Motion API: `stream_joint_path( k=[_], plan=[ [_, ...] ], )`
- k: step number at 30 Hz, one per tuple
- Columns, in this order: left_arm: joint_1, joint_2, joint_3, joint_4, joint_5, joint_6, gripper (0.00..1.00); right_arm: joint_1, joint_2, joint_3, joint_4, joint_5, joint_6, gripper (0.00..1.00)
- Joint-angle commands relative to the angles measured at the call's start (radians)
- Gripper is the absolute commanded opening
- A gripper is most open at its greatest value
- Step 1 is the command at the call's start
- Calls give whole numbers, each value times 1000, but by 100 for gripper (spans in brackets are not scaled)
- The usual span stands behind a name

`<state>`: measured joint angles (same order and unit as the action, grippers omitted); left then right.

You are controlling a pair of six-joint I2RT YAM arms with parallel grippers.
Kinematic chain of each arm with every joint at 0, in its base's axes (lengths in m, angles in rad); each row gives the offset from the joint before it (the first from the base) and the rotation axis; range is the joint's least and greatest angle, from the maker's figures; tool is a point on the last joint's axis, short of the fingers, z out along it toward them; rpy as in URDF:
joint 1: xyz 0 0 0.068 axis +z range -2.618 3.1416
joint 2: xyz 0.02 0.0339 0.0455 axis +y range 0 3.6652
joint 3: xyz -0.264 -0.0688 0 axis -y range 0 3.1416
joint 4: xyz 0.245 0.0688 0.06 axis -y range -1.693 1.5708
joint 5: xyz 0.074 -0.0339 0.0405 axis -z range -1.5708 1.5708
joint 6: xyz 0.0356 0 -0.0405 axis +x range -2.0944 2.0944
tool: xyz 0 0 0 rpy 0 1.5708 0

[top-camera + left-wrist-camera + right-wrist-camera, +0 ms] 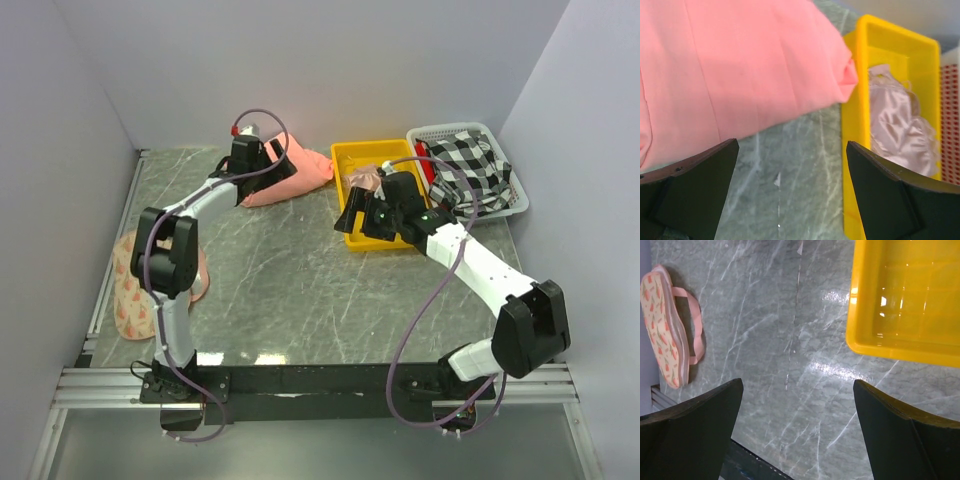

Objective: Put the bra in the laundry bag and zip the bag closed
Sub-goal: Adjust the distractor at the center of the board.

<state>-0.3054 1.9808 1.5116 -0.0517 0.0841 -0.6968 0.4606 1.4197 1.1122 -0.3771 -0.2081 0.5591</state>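
In the top view, nothing of the task is done yet. The bra [365, 178] lies in the yellow bin [390, 147] at the far side of the counter [300, 280]. The bag [128, 300] lies flat at the counter's left edge, well apart from the bra and partly hidden by the left arm. By my reading everything is left to do: lift the bra out, carry it across, slip it into the bag and pull the zip. The left arm stretches far forward, with the left end effector [245, 155] over the near end of a pink cloth [295, 172]. The right arm reaches forward and inward, with the right end effector [352, 215] at the bin's near left corner. A white basket [455, 130] holding a checked cloth [465, 165] stands just right of the bin.

In the left wrist view, the left end effector [792, 150] is spread wide and holds nothing. It hangs above bare counter between the cloth [740, 65] and the bin [900, 45]. The bra [900, 125] shows shiny inside the bin, off to the right of the fingers and untouched.

In the right wrist view, the right end effector [797, 387] also gapes wide and empty over bare counter. One corner of the bin [900, 345] fills the upper right, and the part of its floor that shows is bare. The bag [660, 325] lies at the far left with a pink loop beside it. I cannot tell from here whether its zip is open.
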Motion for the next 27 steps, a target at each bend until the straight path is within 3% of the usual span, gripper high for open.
stream_joint_path(
  k=[1,11,16,21,25,27],
  plan=[
    [-3,23,81,-68,-122,-26,97,1,-73,-28,29,-4,-7,100],
    [-1,-146,-143,-115,-463,-73,96,3,-67,-48,18,-5,-11,100],
    [28,-105,-162,-135,-457,-116,97,1,-47,-37,15,-7,-13,100],
    [118,-68,-186,-63,-286,-144,96,1,-50,-40,6,4,-21,100],
    [173,12,-113,-39,-99,-109,97,0,-51,-41,0,16,-25,100],
    [206,30,-131,45,-25,-105,96,1,-48,-34,-9,21,-28,100]
  ],
)
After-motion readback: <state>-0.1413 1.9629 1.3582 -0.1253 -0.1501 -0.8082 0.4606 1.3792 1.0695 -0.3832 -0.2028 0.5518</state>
